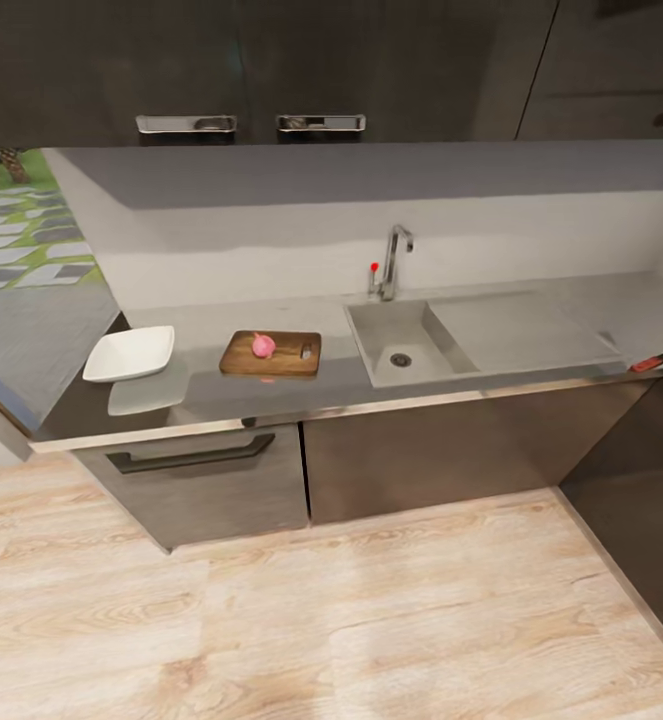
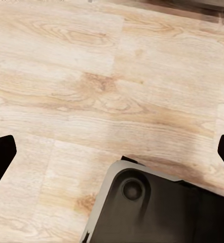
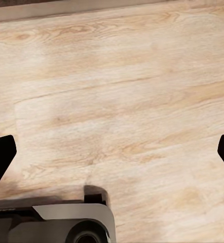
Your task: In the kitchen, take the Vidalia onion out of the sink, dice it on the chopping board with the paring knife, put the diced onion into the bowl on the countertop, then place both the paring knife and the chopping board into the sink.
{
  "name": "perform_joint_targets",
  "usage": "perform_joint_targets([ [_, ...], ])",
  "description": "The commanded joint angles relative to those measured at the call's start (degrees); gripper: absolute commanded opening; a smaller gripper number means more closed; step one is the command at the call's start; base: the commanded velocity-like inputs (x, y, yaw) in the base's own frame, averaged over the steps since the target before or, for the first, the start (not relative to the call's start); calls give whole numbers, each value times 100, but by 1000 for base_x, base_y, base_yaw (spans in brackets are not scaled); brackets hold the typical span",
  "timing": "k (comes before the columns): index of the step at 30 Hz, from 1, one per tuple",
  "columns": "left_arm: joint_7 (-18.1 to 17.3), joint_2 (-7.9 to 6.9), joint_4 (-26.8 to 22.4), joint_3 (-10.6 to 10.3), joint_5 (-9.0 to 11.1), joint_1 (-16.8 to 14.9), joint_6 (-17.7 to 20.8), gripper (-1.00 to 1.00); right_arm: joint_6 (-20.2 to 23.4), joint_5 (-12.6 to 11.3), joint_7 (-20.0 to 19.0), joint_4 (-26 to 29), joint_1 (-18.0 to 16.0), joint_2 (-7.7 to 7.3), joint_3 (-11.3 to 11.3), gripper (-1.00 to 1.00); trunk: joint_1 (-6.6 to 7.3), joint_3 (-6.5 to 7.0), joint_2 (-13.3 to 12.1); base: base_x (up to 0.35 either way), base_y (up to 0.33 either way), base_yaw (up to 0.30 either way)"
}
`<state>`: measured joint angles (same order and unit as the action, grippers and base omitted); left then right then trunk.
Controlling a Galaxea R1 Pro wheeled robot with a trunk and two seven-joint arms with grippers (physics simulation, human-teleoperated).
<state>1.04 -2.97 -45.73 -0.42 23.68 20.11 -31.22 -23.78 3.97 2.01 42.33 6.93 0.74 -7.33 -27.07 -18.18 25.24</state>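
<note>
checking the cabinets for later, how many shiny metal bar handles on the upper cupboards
3. One shiny metal bar handle sits on the dark upper cupboard above the white squarish bowl; another is beside it, above the brown wooden chopping board; the third is at the far right edge of the picture. Others may be out of frame.

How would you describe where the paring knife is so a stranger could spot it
Start at the sink in the grey countertop, then follow the drainboard to its far right front edge. The paring knife lies there alone, red-handled with a short dark blade.

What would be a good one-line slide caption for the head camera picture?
Vidalia onion sits on the chopping board beside the white bowl, sink empty, paring knife at the countertop's far right.
</note>
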Motion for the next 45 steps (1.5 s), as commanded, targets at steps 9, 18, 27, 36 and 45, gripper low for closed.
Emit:
perform_joint_targets([
  [9, 9, -2, 2, -10, 14, 2, -7, 100, -4, 43, 19, 3, 2, 5, -14, 100, -4, 74, 8, 0, 0, 0],
  [18, 8, -2, 2, -11, 14, 2, -7, 100, -4, 43, 19, 4, 2, 5, -14, 100, -4, 155, 8, 0, 0, 0],
  [27, 9, -2, 3, -11, 14, 2, -7, 100, -4, 43, 19, 3, 2, 5, -14, 100, -4, 236, 8, 0, 0, 0],
  [36, 8, -2, 3, -11, 14, 2, -6, 100, -4, 43, 19, 3, 2, 5, -14, 100, -4, 318, 8, 0, 0, 0],
  [45, 4, -2, 3, -11, 14, 2, -1, 100, -4, 43, 26, 3, 2, 5, -14, 100, -4, 400, 8, 0, 0, 0],
])
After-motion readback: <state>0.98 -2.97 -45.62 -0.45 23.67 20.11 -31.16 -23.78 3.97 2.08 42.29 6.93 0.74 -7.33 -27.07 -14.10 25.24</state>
